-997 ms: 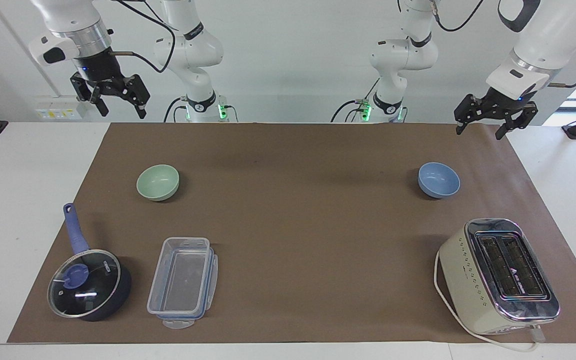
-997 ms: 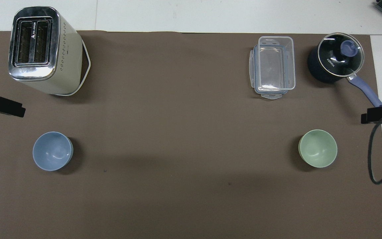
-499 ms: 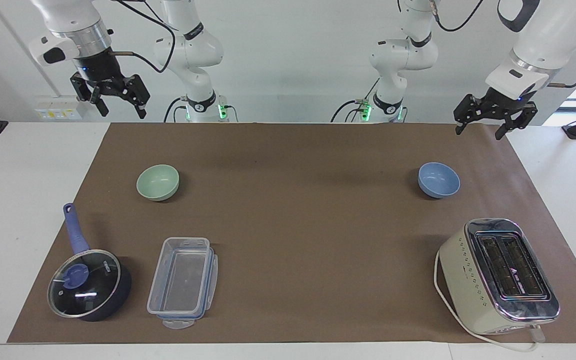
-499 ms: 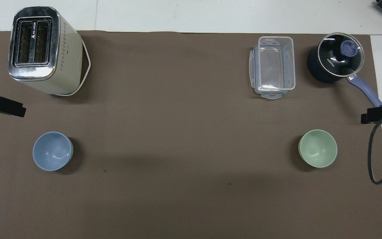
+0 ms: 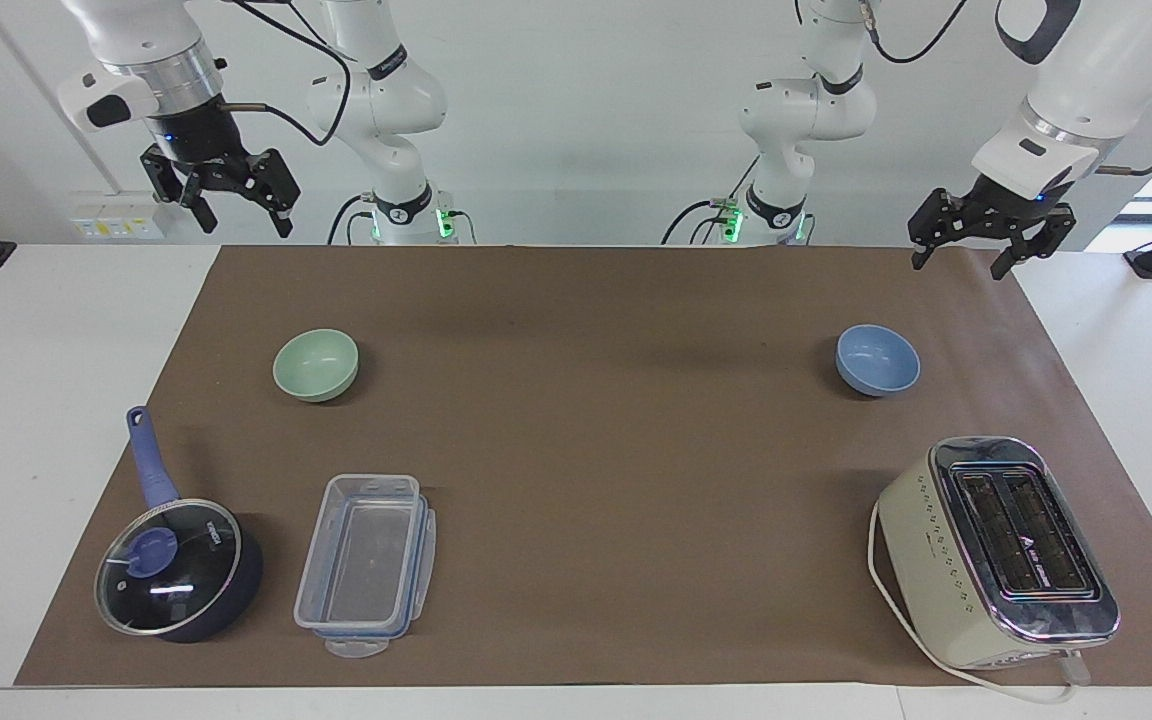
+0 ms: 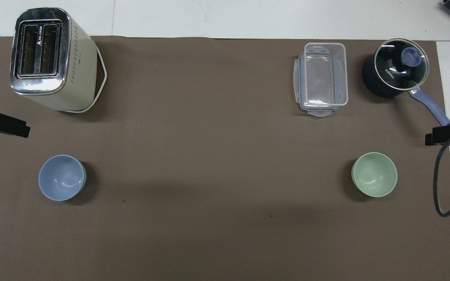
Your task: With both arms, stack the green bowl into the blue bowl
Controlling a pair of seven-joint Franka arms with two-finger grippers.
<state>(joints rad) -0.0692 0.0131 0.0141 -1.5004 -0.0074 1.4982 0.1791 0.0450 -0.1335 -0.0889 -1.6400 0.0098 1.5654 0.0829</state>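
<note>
Both bowls sit apart on the mat, green bowl [image 5: 316, 364] toward the right arm's end, blue bowl [image 5: 877, 359] toward the left's, so each wide-open gripper, right gripper [image 5: 232, 200] and left gripper [image 5: 966, 247], hangs empty above its own corner.

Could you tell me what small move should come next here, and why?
Probably lower the right gripper, open and raised at its end of the table, toward the green bowl. That bowl sits untouched on the mat, apart from the blue bowl; the left gripper waits open.
</note>
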